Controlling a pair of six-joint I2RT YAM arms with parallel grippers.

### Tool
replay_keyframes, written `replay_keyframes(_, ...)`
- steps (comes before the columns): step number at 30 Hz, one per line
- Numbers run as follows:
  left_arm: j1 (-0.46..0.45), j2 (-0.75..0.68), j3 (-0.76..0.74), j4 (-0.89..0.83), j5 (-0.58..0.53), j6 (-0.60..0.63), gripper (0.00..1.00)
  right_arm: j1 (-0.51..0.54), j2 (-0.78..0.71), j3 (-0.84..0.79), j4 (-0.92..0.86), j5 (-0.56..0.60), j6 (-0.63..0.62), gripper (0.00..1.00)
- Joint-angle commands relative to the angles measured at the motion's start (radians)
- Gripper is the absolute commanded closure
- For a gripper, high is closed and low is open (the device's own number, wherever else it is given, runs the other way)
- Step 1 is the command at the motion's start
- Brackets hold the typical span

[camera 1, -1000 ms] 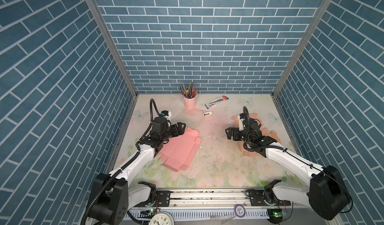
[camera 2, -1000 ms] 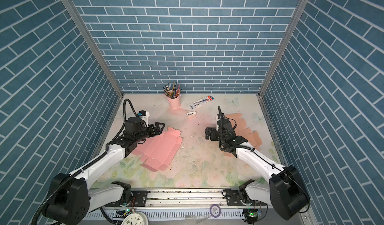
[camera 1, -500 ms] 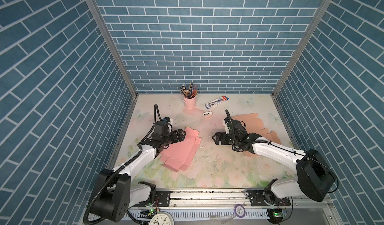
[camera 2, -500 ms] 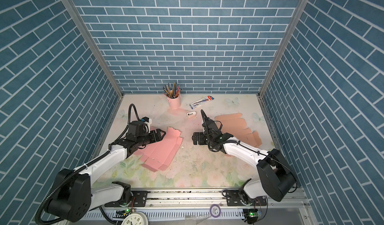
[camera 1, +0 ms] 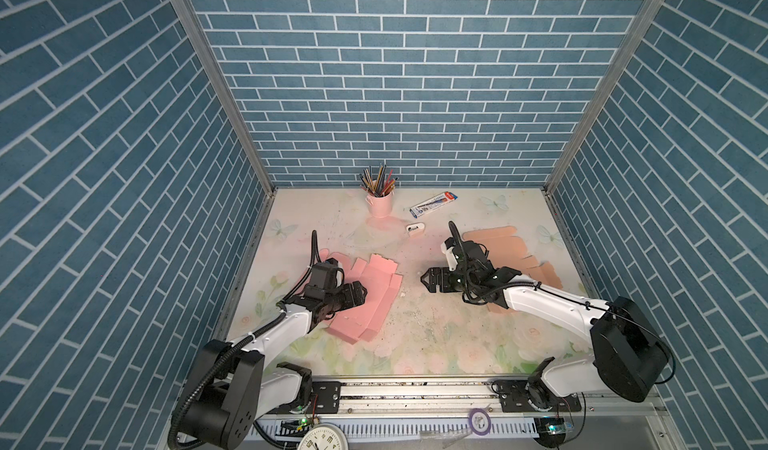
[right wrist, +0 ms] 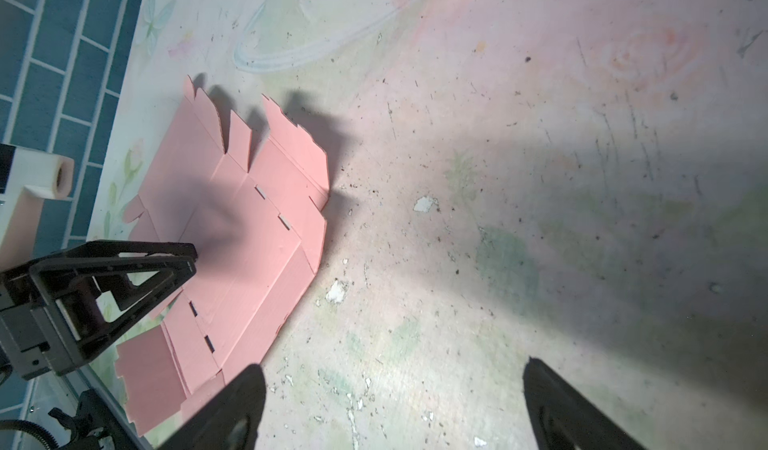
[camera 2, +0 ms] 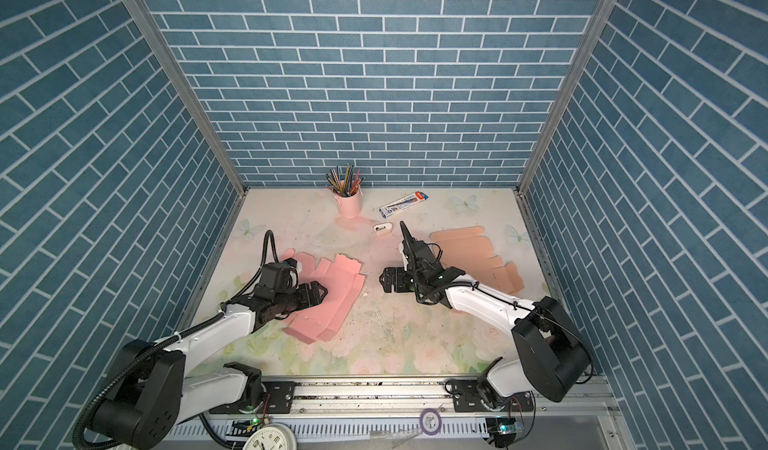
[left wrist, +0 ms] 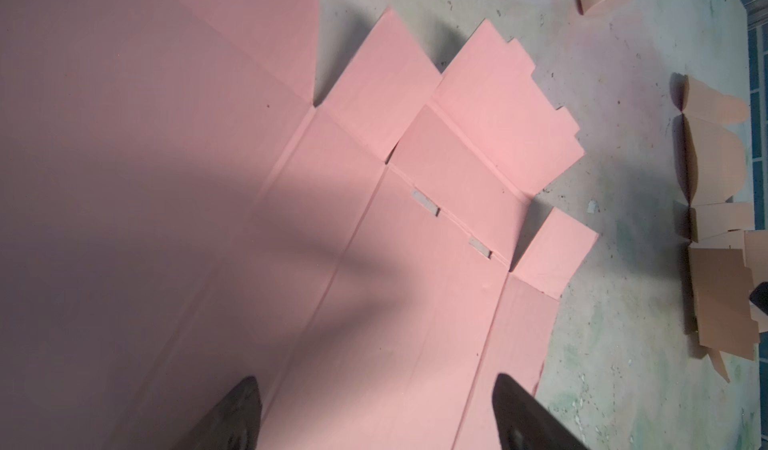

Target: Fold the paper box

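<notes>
The pink paper box (camera 1: 376, 298) lies unfolded on the bench (camera 1: 436, 331), a flat creased sheet. Its end flaps toward the back wall lift a little and cast shadows in the right wrist view (right wrist: 249, 240).

The left claw (camera 1: 362, 297) sits over the sheet's left half with its jaws spread wide and nothing between them. In its own wrist view the two dark fingers (left wrist: 245, 414) straddle a middle panel of the box (left wrist: 374, 260), short of the fold line with two small slots. Whether the tips touch the paper I cannot tell; they look very low over it.

The right claw (camera 1: 424, 281) stands off the box's right edge, over bare bench, jaws just as wide and empty, pointing back at the sheet. There is a clear strip of scuffed bench between it and the nearest flap (both top views agree, (camera 2: 381, 281) against (camera 2: 336, 298)). Its wrist view has the box beyond one finger (right wrist: 232, 410), with the left claw (right wrist: 124, 269) above the pink.

Farther right of the box, behind the right arm, lies a tan box sheet (camera 1: 498, 240), also flat. A pink pencil cup (camera 1: 380, 202) stands beyond the box toward the back wall.
</notes>
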Motion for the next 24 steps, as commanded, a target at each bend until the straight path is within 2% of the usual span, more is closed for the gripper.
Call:
replay_keyframes(1,-0.026,0.009,-0.009,0.018,-0.010,-0.014,0.12,0.008,-0.040,-0.025,-0.001,0.003,0.037,0.03)
replay_keyframes(10,-0.076,0.067,-0.018,0.059,-0.001,-0.040,0.12,0.009,-0.086,-0.068,-0.028,0.039,0.049,0.02)
replay_keyframes(24,-0.239,0.103,-0.021,0.183,0.022,-0.202,0.12,0.000,-0.026,-0.037,-0.020,0.001,0.043,0.02)
